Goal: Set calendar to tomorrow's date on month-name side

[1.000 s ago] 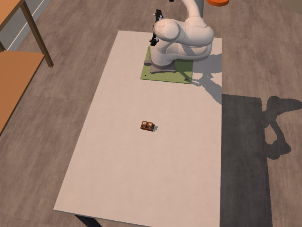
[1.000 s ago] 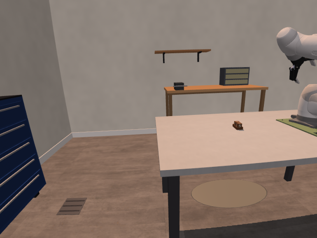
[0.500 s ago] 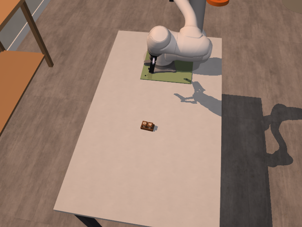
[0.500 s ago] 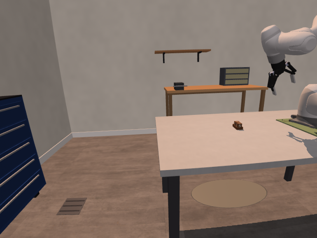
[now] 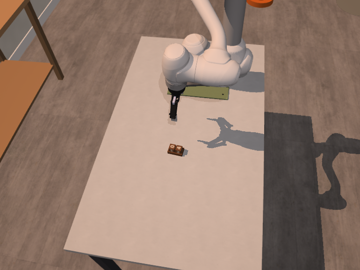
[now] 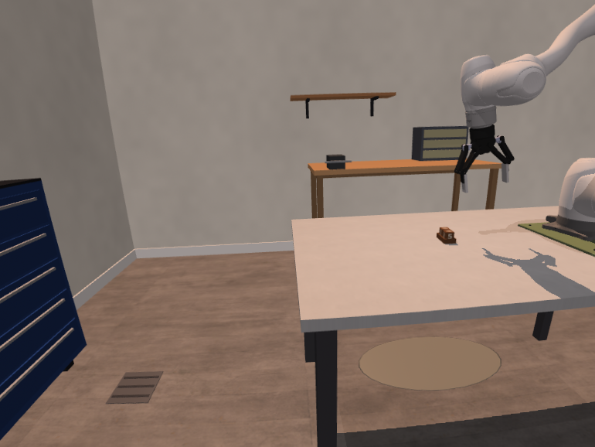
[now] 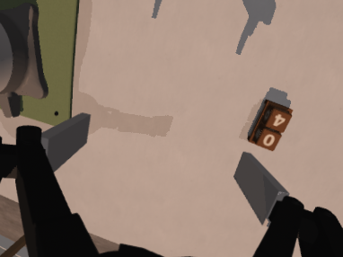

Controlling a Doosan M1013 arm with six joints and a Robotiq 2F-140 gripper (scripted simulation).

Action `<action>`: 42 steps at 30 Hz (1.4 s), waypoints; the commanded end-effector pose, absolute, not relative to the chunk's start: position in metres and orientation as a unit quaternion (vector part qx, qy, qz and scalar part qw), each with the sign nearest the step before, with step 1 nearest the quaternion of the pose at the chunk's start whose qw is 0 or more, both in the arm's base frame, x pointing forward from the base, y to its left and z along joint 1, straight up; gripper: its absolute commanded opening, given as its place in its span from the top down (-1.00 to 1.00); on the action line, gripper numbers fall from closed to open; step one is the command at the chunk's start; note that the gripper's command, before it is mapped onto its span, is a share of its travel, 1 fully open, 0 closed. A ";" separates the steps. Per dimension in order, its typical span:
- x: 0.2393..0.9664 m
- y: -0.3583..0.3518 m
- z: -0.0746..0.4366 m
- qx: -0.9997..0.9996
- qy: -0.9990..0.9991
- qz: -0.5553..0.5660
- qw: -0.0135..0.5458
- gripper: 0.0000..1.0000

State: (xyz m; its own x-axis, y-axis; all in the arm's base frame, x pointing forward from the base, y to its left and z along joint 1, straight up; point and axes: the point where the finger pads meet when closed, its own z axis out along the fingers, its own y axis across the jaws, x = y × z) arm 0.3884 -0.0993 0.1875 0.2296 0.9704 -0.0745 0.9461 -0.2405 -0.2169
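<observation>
So the little calendar is sitting on the pale surface [image 5: 186,203] [image 6: 408,269] [image 7: 180,178], a brown tray [image 5: 175,153] [image 6: 447,240] [image 7: 250,139] with two brown cubes in it, side by side. From the wrist view, the cube with a 0 on top [image 5: 172,146] [image 7: 269,139] is the one nearer the fingertip on the right of the picture, and the cube with a 4 on top [image 5: 179,148] [image 7: 279,119] is right next to it. One end face shows a 5 in the exterior view. Can't make out the month's name or read the front digits for sure, they're too small.

The gripper [image 5: 173,116] [image 6: 484,185] [image 7: 165,147] is wide open with nothing in it, hanging well above the surface, fingers pointing down. The calendar isn't between the fingers: it's lower down and off to the side, farther out from the arm's green base plate [image 5: 206,92] [image 6: 559,235] [image 7: 58,88] than the gripper is, and well apart from it.

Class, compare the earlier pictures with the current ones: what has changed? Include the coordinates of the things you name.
The arm [image 5: 215,68] [image 6: 509,83] has swung its open gripper [image 5: 173,117] [image 6: 484,185] [image 7: 165,147] out past the green plate [image 5: 206,92] [image 6: 552,234] [image 7: 58,88], toward the calendar [image 5: 175,150] [image 6: 446,235] [image 7: 270,126]. Nothing was grasped or released. Calendar and cubes stayed put.
</observation>
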 end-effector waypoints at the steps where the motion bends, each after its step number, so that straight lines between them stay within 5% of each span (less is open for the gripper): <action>1: 0.434 -0.110 0.174 -0.791 -0.606 0.066 0.043 -1.00; 9: 0.512 -0.137 0.158 -0.810 -0.587 0.005 -0.003 -1.00; 42: 0.512 -0.138 0.158 -0.810 -0.586 0.005 -0.003 -1.00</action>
State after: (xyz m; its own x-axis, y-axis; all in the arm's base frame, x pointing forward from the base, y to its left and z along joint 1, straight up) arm 0.5063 -0.1348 0.1553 0.3071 0.9516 -0.0134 0.9516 -0.3072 -0.0104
